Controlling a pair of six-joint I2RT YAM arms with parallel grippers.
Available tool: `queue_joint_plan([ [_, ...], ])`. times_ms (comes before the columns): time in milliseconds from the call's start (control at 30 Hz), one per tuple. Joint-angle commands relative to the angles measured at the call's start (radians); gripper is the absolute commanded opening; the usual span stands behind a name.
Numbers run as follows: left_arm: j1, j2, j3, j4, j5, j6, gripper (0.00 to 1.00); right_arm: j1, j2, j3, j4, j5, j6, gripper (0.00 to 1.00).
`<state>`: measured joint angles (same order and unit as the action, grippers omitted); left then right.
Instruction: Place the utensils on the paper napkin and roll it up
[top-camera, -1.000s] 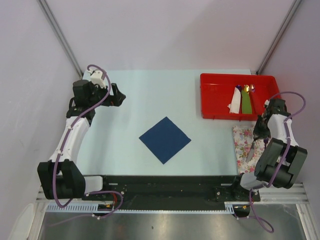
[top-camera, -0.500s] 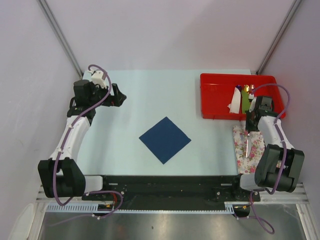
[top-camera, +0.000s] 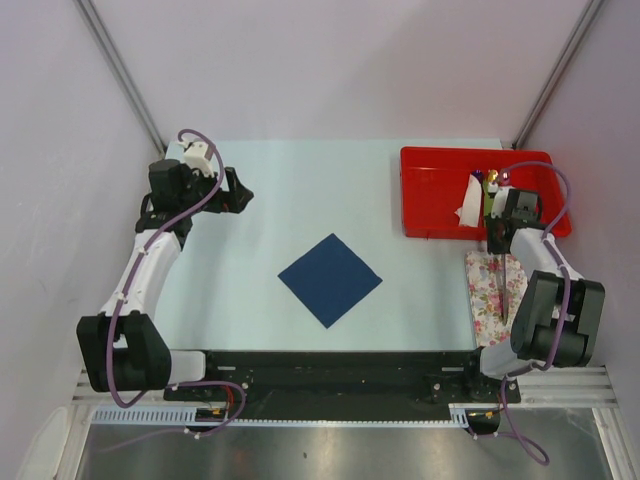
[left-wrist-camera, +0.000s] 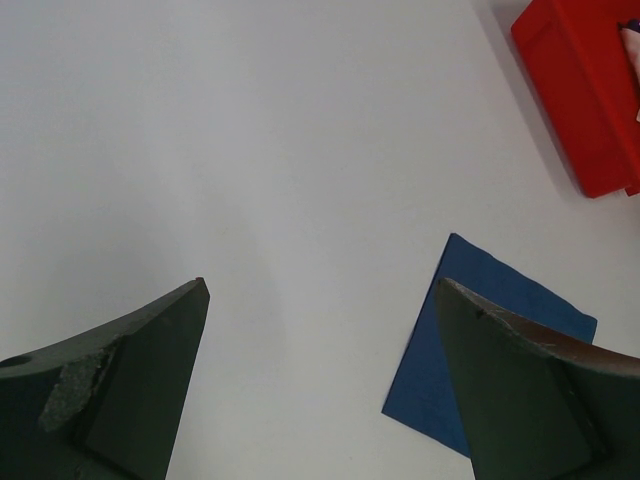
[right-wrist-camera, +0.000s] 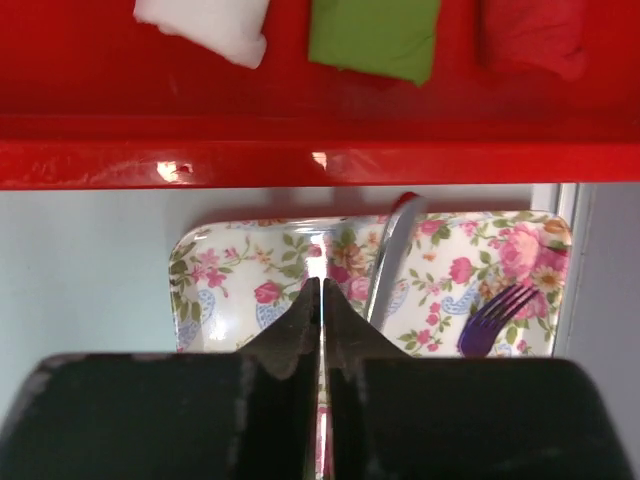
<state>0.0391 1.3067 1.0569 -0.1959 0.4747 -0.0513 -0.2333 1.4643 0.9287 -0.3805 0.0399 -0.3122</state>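
Just swung right claw (right-wrist-camera: 320, 300) leftward, toward the red bin, pinched shut, empty, beside the knife (right-wrist-camera: 390, 262). Leaves left claw (left-wrist-camera: 322, 290) gaping wide, napkin (top-camera: 330, 279) bare.

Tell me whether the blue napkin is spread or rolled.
Spread: the blue napkin lies flat as an open square, with nothing on it.

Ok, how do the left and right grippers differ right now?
The left gripper is open wide; the right gripper is shut. Left hangs over bare table beside the navy napkin; right is above the floral tray, by the red bin. Neither seems to hold anything.
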Motion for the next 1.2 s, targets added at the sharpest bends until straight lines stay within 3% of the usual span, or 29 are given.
queue_joint_plan([
  [0,-0.005,0.005,0.035,0.035,0.022,0.027,1.0,0.009,0.031,0.048,-0.009,-0.031,-0.018,0.16],
  [33,-0.005,0.005,0.035,0.033,0.028,0.028,1.0,0.005,0.025,0.056,-0.023,-0.058,-0.015,0.33],
  [133,-0.005,0.002,0.028,0.032,0.033,0.03,1.0,-0.027,-0.019,0.081,-0.089,-0.138,-0.002,0.67],
  [233,-0.005,-0.001,0.012,0.035,0.035,0.03,1.0,-0.069,-0.047,0.091,-0.147,-0.196,-0.014,0.76],
  [467,-0.005,-0.007,-0.017,0.058,0.045,0.027,1.0,-0.173,-0.018,0.058,-0.209,-0.313,-0.123,0.74],
  [667,-0.005,-0.029,-0.052,0.076,0.048,0.036,1.0,-0.231,0.043,-0.001,-0.155,-0.284,-0.146,0.66],
  [1167,-0.004,-0.076,-0.103,0.059,0.012,0.111,1.0,-0.241,0.211,-0.01,-0.138,-0.242,-0.174,0.53],
])
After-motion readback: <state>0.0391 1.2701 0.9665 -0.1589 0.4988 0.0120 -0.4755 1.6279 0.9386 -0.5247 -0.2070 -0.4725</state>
